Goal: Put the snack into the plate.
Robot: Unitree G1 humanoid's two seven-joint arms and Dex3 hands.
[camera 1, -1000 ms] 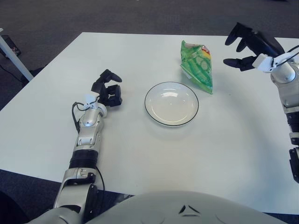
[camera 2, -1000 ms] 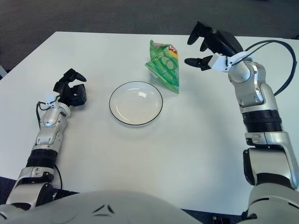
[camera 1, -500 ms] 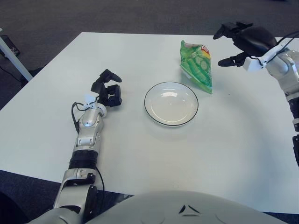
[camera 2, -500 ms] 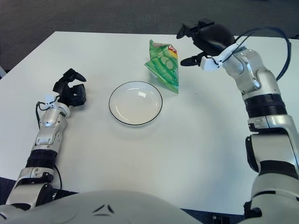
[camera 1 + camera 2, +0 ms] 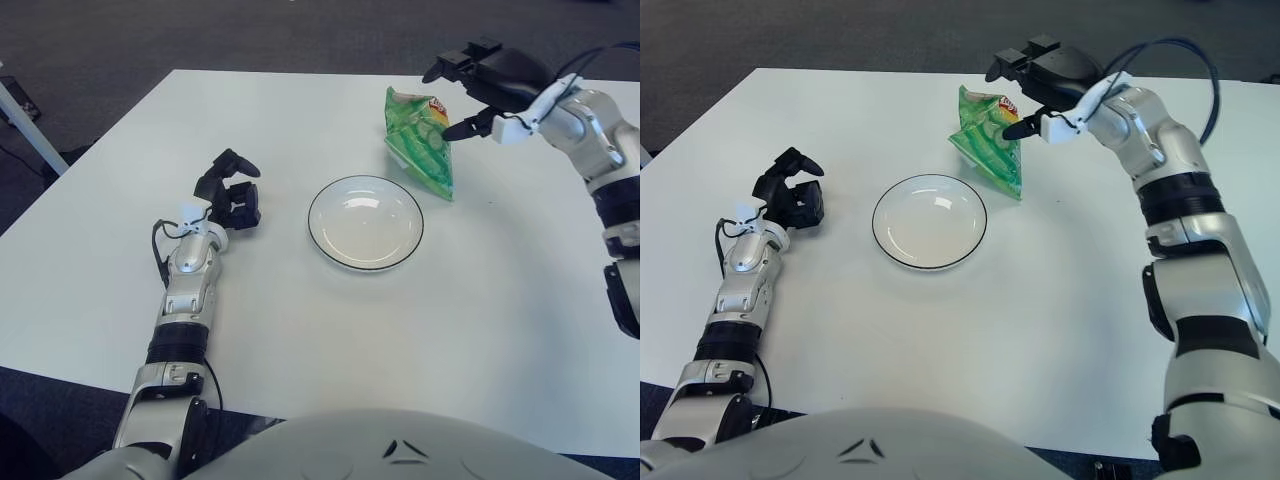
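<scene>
Snack bag (image 5: 423, 145): bright green, red-and-yellow logo near top. Plate (image 5: 366, 222): white, thin dark rim. Table (image 5: 300, 330): plain white. Both robot hands black; forearms silver-grey. Floor: dark grey carpet.

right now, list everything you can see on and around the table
snack bag: 1, green, far side of the table, just beyond and right of the plate
plate: 1, white with dark rim, mid-table, nothing in it
table: 1, white
floor: dark grey carpet around the table
right hand: 1, black, fingers spread over the bag's top, not gripping it
left hand: 1, black, left of the plate, holding nothing
</scene>
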